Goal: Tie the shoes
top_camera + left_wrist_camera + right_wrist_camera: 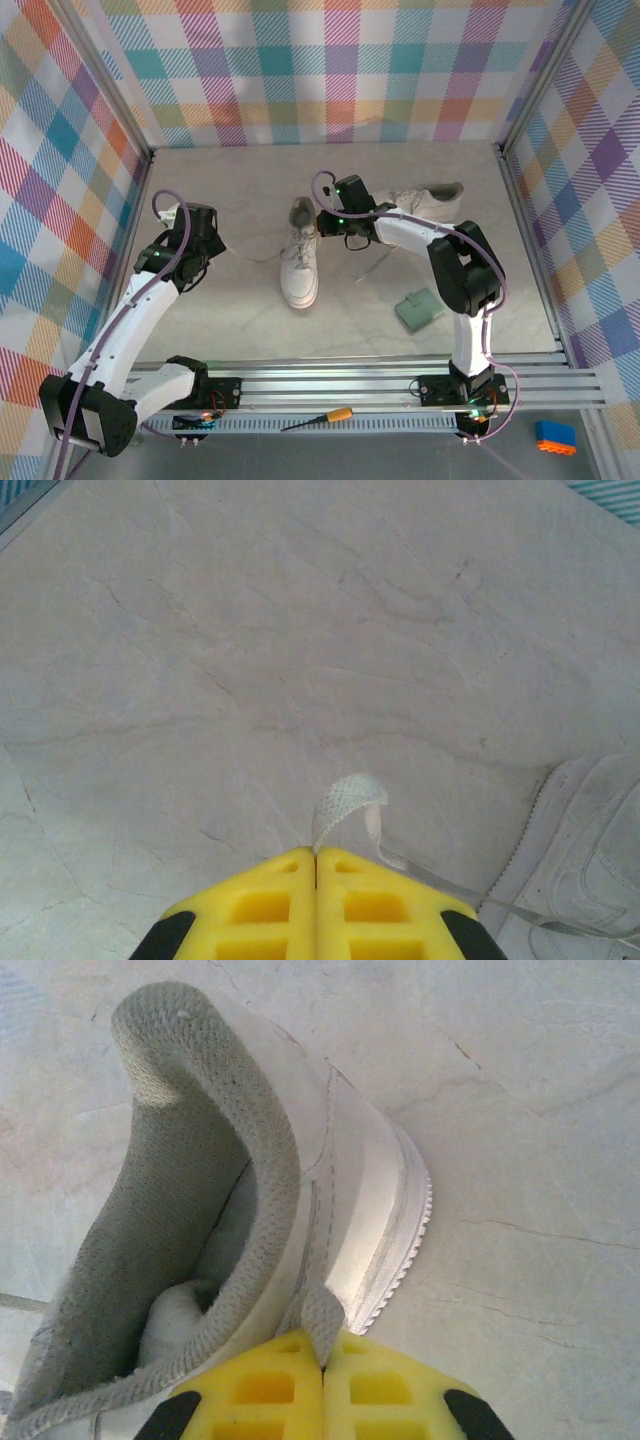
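As the laces stand now: each arm pinches one end of the white flat lace (345, 802) of the central white low-top lace-up sneaker (300, 265). The ends are drawn to opposite sides, probably to take up slack before they are crossed.
Left gripper (316, 852): the yellow pads are clenched on a small bent loop of lace, well above the pale marble-look table (250, 630). From the top view it (212, 248) sits well left of the sneaker, and a thin line of lace runs back to the shoe.
Right gripper (325, 1345): it is clenched on the other lace end, just beside the shoe's grey-lined opening (190, 1220) and ridged sole edge. Gripping this close likely anchors the shoe against the left arm's pull.
Second white sneaker (430, 198): it lies at the far right, behind the right arm, and its laces cannot be made out.
Small green square pad (418, 310): it rests near the right arm, apart from both shoes.
Progress: early, by my reading, as no knot shows.
Next move: the two ends must meet over the tongue.
Risk: the short pinched end could slip free.
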